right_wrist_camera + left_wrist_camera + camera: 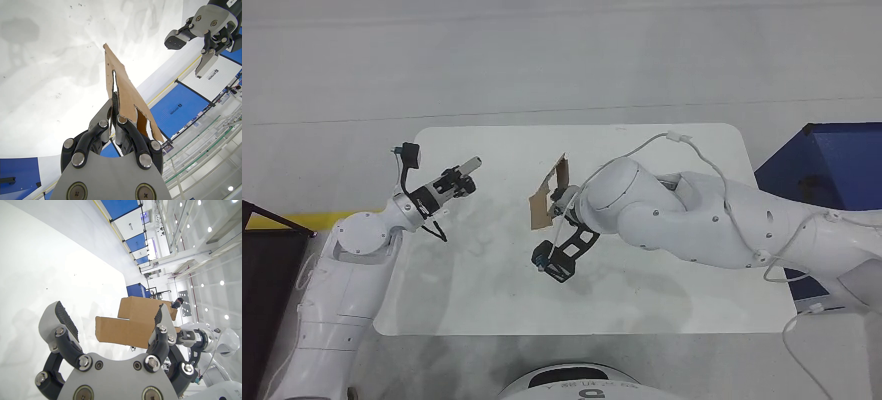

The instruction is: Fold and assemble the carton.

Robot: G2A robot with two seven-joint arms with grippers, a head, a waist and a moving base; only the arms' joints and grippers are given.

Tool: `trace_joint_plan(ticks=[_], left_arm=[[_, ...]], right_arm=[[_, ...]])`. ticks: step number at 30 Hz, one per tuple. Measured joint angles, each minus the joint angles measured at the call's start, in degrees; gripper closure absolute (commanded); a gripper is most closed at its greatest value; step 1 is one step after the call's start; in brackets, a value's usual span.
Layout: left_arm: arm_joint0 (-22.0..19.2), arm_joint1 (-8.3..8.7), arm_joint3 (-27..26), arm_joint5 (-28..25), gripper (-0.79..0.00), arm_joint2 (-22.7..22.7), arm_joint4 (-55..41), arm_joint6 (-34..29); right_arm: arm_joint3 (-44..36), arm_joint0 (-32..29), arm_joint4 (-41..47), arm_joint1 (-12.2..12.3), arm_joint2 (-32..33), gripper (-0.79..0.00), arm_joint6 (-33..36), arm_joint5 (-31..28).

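Right end effector clamping narrow on one edge of carton, holding it upright over middle of surface; whether its bottom edge is touching surface, cannot tell. Left end effector hanging spread wide, gripping nothing, pointing at carton, apart from it. Progress judged early: carton sitting nearly collapsed, panels barely parting, flaps sticking out unfolded, no end closed. Likely remaining: opening sleeve, folding flaps, tucking. Carton showing no readable writing; far partition panels carrying print, not read out.
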Motion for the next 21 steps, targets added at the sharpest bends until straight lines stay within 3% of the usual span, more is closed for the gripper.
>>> trace_joint_plan(ticks=[5,12,14,18,21], left_arm=[[0.6,-0.02,-0.8,0.3,-0.785,0.8,2.2,0.6],[-1.3,0.07,-4.4,-1.8,-0.785,3.3,5.4,-4.9],[-2.1,0.17,-6.1,-1.7,-0.486,4.5,8.4,-7.2],[-4.4,0.1,-9.9,0.6,-0.416,8.2,16.6,-9.7],[-5.8,-0.17,-11.0,2.5,-0.369,9.8,14.4,-11.2]], right_arm=[[1.4,-1.7,-0.1,0.0,0.0,0.0,-1.6,0.0],[1.5,-3.4,-3.1,0.6,0.0,0.0,-8.8,0.0],[1.0,-4.0,-4.5,0.5,0.0,0.0,-9.0,0.0],[-0.4,-4.4,-6.3,-0.5,0.0,0.0,-7.2,0.0],[-0.7,-4.3,-5.6,-1.1,0.0,0.0,-5.1,0.0]])
